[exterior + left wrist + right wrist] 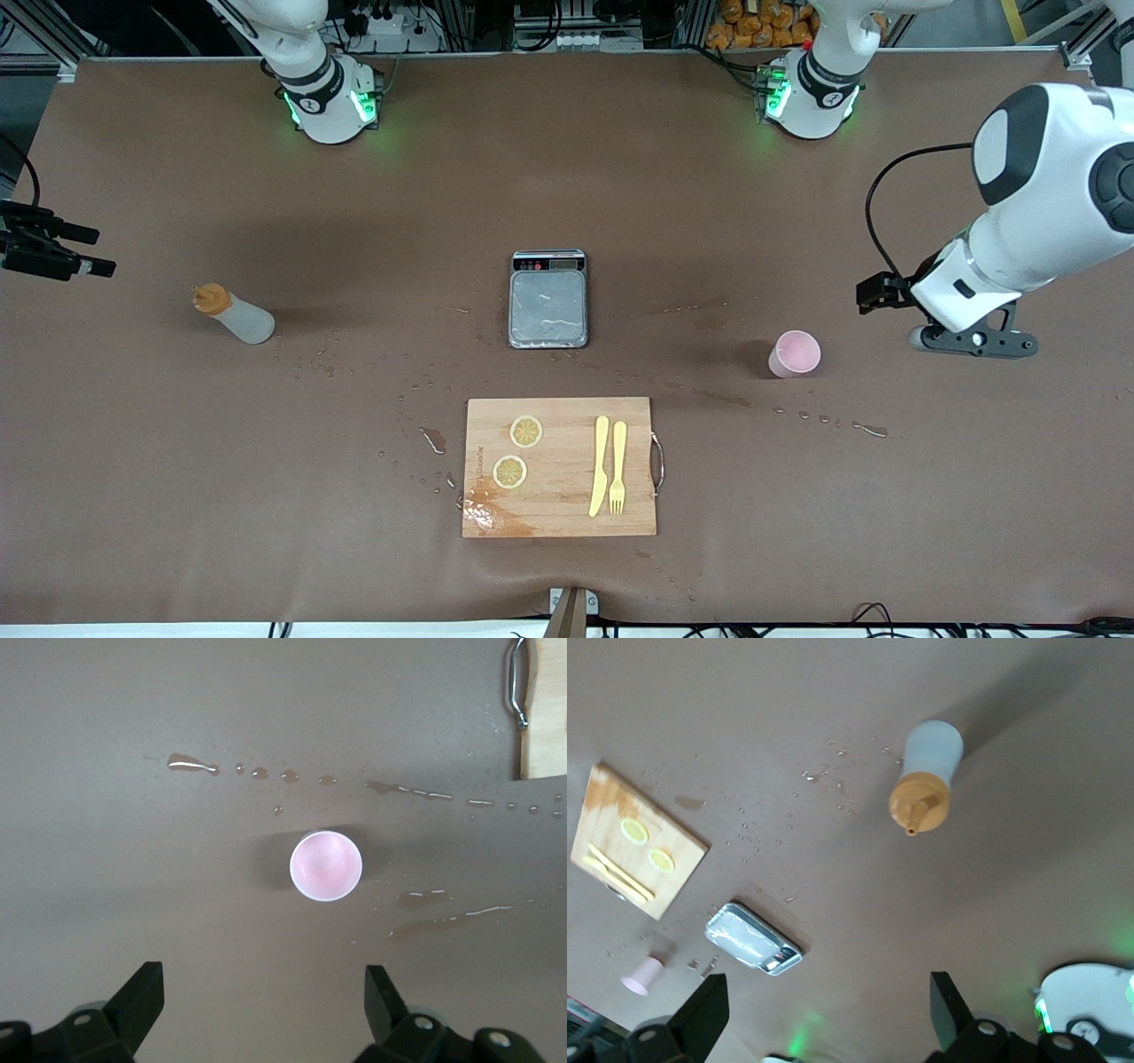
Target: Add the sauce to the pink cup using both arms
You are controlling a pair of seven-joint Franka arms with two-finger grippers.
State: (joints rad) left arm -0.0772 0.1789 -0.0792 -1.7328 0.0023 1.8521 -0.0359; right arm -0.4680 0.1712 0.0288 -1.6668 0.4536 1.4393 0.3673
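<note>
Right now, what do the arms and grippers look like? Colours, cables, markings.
Both arms are glossy white with dark joint bands; each base glows green. The left arm carries a looping black cable and a black bracket by its wrist. The left gripper and right gripper have black wedge-shaped fingers on dark mounts with silver screws.

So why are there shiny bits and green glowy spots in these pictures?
Front view: green lamps on the arm bases tint the table nearby. Left wrist view: spilled drops near the pink cup catch glare. Right wrist view: the sauce casts a long soft shadow.
</note>
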